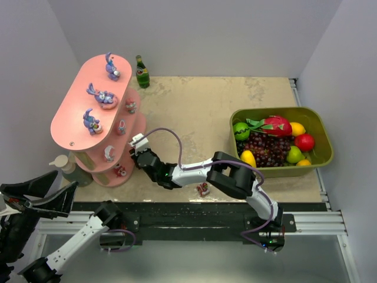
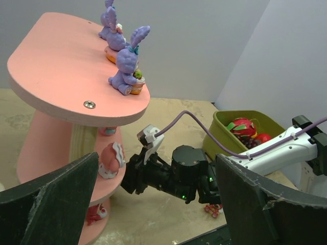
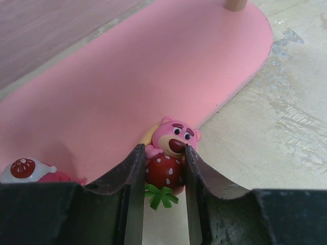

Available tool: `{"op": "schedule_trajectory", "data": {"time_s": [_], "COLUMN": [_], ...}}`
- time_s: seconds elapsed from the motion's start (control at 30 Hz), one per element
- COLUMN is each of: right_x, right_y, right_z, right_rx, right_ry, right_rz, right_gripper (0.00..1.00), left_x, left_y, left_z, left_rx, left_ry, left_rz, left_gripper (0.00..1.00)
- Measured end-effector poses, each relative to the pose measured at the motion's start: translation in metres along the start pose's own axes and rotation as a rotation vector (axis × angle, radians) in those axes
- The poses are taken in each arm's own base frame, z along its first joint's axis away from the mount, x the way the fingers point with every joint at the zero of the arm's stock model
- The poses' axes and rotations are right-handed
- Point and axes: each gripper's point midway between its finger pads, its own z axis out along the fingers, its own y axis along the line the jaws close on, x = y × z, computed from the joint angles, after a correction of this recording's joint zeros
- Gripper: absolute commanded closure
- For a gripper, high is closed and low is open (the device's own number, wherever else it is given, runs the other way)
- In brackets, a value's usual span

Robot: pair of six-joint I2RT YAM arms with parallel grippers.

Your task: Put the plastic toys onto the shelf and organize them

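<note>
Shows a pink bear toy (image 3: pixel 171 140) hugging a red strawberry, pinched on both sides between the fingers of the right gripper (image 3: pixel 162 153), jaws clenched on it. Places the toy at the rim of a low tier of the salmon-pink shelf (image 3: pixel 153 71), with the table (image 3: pixel 286 132) just beside; unclear whether resting on the tier. Includes a white-and-red figurine (image 3: pixel 25 169) on the same tier, left of the fingers in the wrist view. Carries three purple bunny figures (image 1: pixel 101 95) in a row on the top tier, with smaller pink and white figurines (image 1: pixel 121 126) on the tiers beneath. Leaves one small toy (image 1: pixel 202 188) on the table by its near edge, under the right arm. Holds the left gripper (image 2: pixel 157 168) off the near left corner, jaws spread wide, grasping nothing. Sets an olive tub of fruit (image 1: pixel 321 127) at the right and a green bottle (image 1: pixel 142 72) just beyond the shelf, at the far side.
</note>
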Motion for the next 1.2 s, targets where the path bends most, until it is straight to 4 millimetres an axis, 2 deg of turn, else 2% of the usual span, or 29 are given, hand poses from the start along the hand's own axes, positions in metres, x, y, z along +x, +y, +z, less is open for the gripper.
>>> {"op": "schedule_trajectory", "data": {"time_s": [0.33, 0.57, 0.67, 0.77, 0.9, 1.13, 1.2], "right_x": [-0.017, -0.004, -0.006, -0.006, -0.007, -0.007, -0.006], "right_y": [0.004, 0.006, 0.007, 0.009, 0.01, 0.018, 0.02], "right_z": [0.001, 0.008, 0.008, 0.009, 0.009, 0.007, 0.007], "right_rx": [-0.024, -0.035, -0.039, -0.044, -0.048, -0.059, -0.061], "right_ry": [-0.097, -0.116, -0.129, -0.136, -0.155, -0.184, -0.188], "right_rz": [0.03, 0.019, 0.018, 0.012, 0.004, -0.024, -0.03], "right_gripper": [1.0, 1.0, 0.99, 0.96, 0.84, 0.78, 0.73], "left_x": [0.001, 0.0, 0.0, 0.0, -0.002, -0.002, -0.002], "left_y": [0.0, 0.0, 0.0, 0.0, -0.001, -0.001, 0.0], "left_z": [0.001, 0.001, 0.001, 0.001, 0.002, 0.002, 0.002], "left_rx": [-0.001, -0.001, -0.001, 0.0, 0.0, -0.001, -0.001], "left_ry": [0.002, 0.0, -0.001, -0.003, -0.009, -0.01, -0.01], "left_rz": [0.0, 0.0, 0.0, -0.001, -0.003, -0.003, -0.004], "left_gripper": [0.01, 0.0, 0.0, 0.01, 0.01, 0.0, 0.01]}}
